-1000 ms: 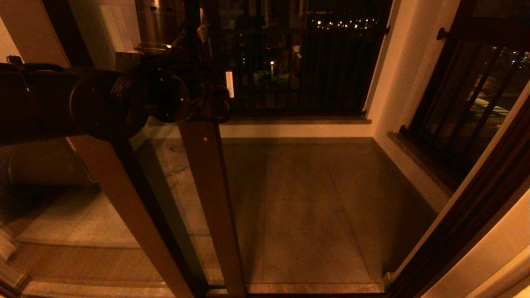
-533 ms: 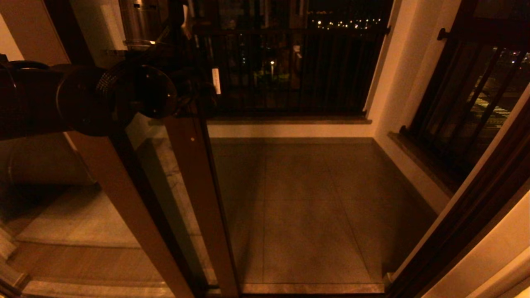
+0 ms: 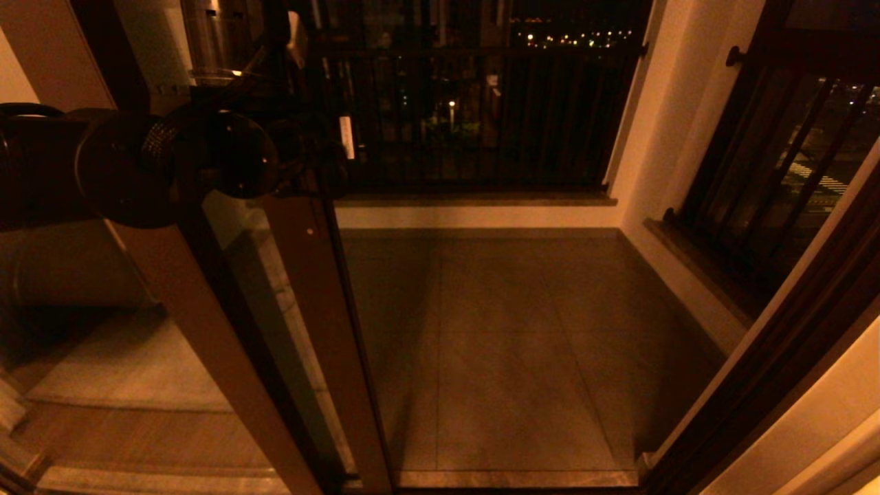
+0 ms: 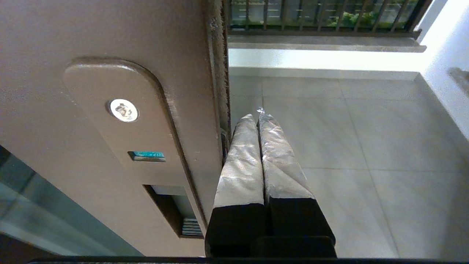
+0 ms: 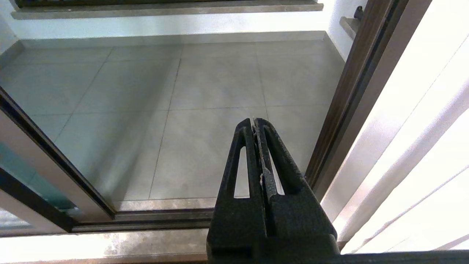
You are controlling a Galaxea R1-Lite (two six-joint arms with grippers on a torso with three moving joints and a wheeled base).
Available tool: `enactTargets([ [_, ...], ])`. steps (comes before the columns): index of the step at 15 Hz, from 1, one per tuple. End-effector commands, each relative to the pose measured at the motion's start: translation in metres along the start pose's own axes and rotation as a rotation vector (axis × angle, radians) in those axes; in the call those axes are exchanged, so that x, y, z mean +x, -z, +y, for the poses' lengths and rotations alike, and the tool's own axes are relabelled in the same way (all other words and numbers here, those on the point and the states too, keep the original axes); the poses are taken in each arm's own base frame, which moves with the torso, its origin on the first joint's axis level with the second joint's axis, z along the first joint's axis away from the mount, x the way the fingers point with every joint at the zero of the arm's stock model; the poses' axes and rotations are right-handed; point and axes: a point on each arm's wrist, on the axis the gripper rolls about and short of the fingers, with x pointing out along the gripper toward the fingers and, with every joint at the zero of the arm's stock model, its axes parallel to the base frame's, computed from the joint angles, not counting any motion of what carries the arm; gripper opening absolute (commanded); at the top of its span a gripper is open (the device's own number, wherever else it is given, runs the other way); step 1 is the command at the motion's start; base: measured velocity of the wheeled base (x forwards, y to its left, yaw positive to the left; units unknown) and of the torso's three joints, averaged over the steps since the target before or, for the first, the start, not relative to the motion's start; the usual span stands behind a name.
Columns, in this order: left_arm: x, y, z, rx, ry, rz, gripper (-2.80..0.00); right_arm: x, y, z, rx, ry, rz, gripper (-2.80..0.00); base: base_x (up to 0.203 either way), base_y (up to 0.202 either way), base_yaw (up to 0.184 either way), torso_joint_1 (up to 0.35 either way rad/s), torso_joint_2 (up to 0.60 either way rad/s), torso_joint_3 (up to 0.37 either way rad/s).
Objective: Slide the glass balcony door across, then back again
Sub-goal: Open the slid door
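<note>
The glass balcony door (image 3: 323,330) stands left of centre in the head view, its wide reddish-brown stile (image 4: 110,73) carrying a round lock (image 4: 122,110) and a dark handle slot (image 4: 172,209). My left gripper (image 3: 328,161) reaches in from the left at handle height. In the left wrist view the left gripper (image 4: 256,117) is shut and empty, and its silver-wrapped fingers (image 4: 242,161) lie against the stile's free edge. My right gripper (image 5: 254,123) is shut on nothing and hangs over the threshold, outside the head view.
Another glass panel with a plain brown post (image 3: 199,330) overlaps the door on the left. The dark door jamb (image 3: 777,357) bounds the opening on the right. Beyond lie the tiled balcony floor (image 3: 515,344), the black railing (image 3: 481,117) and the floor track (image 5: 154,216).
The door's stile has slid to the left together with my left arm and gripper, and the opening onto the balcony has grown wider.
</note>
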Motion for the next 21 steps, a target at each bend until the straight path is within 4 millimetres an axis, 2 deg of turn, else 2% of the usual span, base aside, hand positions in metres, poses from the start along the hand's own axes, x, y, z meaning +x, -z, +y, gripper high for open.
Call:
enactTargets([
  [1,0.001,0.002,0.008,0.002,-0.028,0.006,-2.8,0.0,0.0,0.0,-0.001,-0.001,0.001,-2.8,0.0,0.0,0.0,0.0,0.0,0.0],
  [6,-0.004,0.001,0.019,0.005,-0.047,0.011,-2.8,0.0,0.0,0.0,-0.001,-0.001,0.002,-2.8,0.0,0.0,0.0,0.0,0.0,0.0],
  [21,-0.005,0.001,0.036,0.001,-0.089,0.014,-2.8,0.0,0.0,0.0,-0.001,-0.001,0.001,-2.8,0.0,0.0,0.0,0.0,0.0,0.0],
])
